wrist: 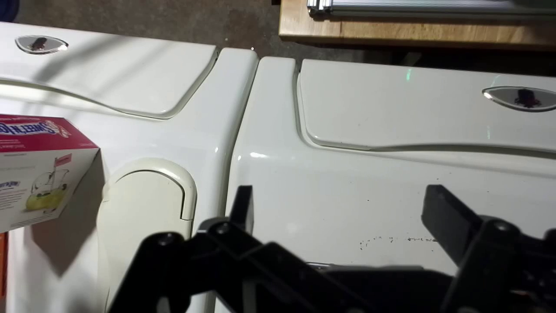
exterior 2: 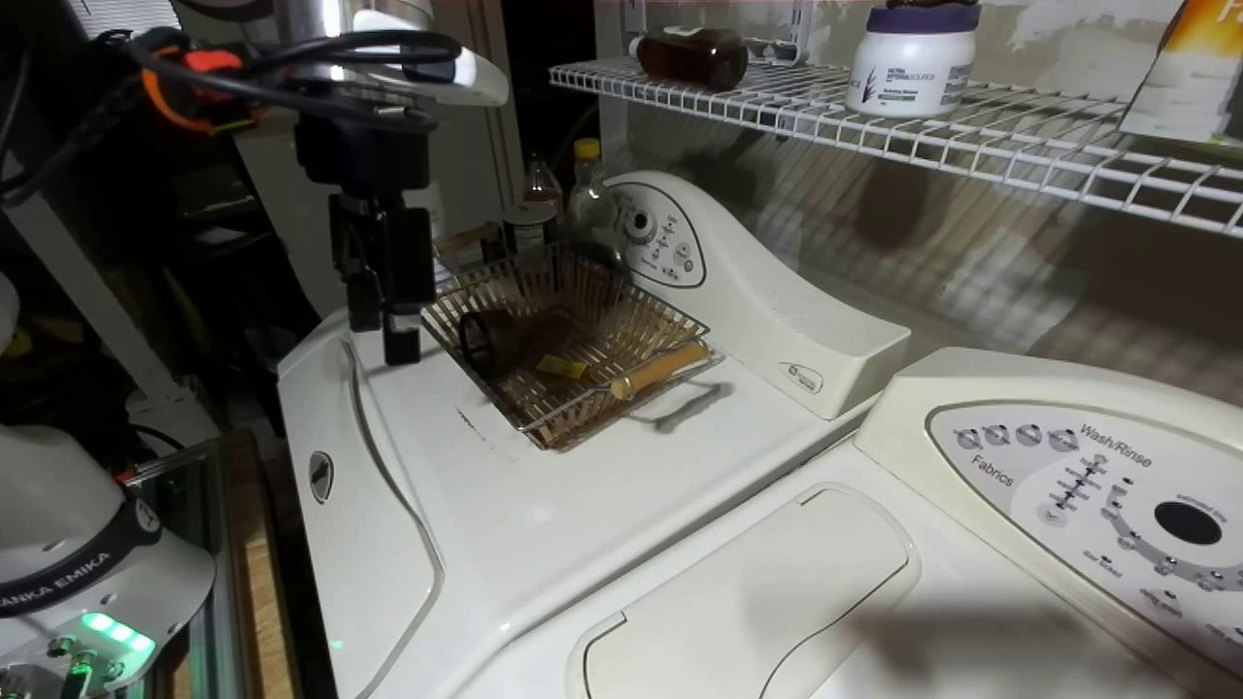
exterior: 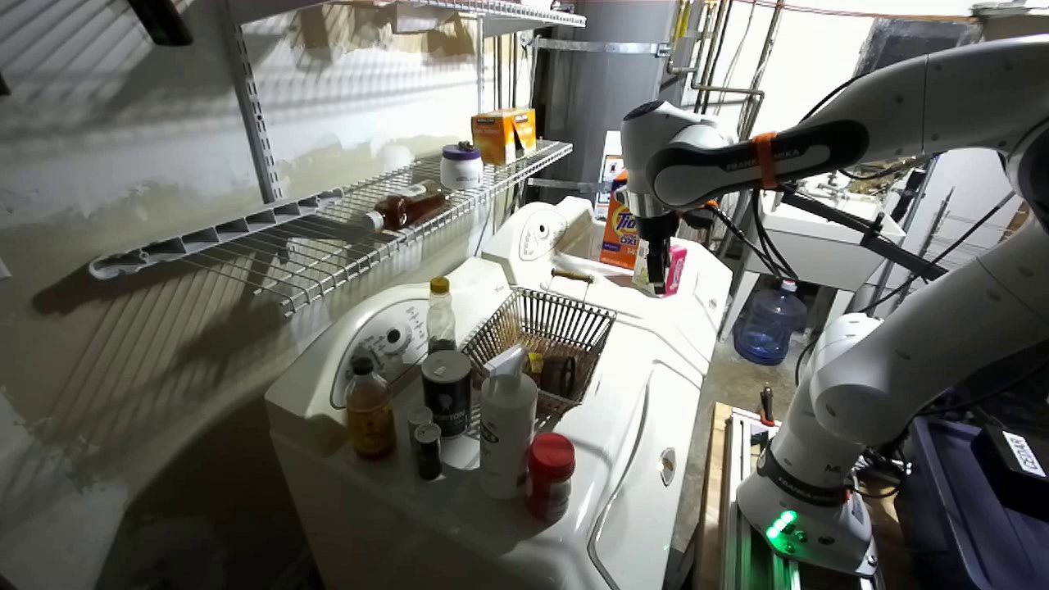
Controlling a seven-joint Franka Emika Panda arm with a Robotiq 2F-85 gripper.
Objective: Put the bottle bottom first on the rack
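Observation:
The bottle (exterior: pixel 399 211) lies on its side on the rack (exterior: pixel 328 284). It is dark reddish brown with a pale cap, and it also lies there in an exterior view (exterior 2: pixel 691 58). The rack, a long white wire shelf on the wall, shows in both exterior views (exterior 2: pixel 932 152). My gripper (exterior: pixel 657 279) points down above the white machines, apart from the bottle and lower than the rack. It also shows in an exterior view (exterior 2: pixel 388 335). In the wrist view the gripper (wrist: pixel 339 204) is open and empty, over a white machine top. Bottle and rack are outside the wrist view.
A purple-lidded jar (exterior: pixel 461 170) and an orange box (exterior: pixel 494 139) stand on the rack. A dark wire basket (exterior 2: pixel 573 388) sits on the machine. A white bottle (exterior: pixel 506 442), a red-capped jar (exterior: pixel 551 479) and several containers stand there. A pink-white box (wrist: pixel 43 169) is near my gripper.

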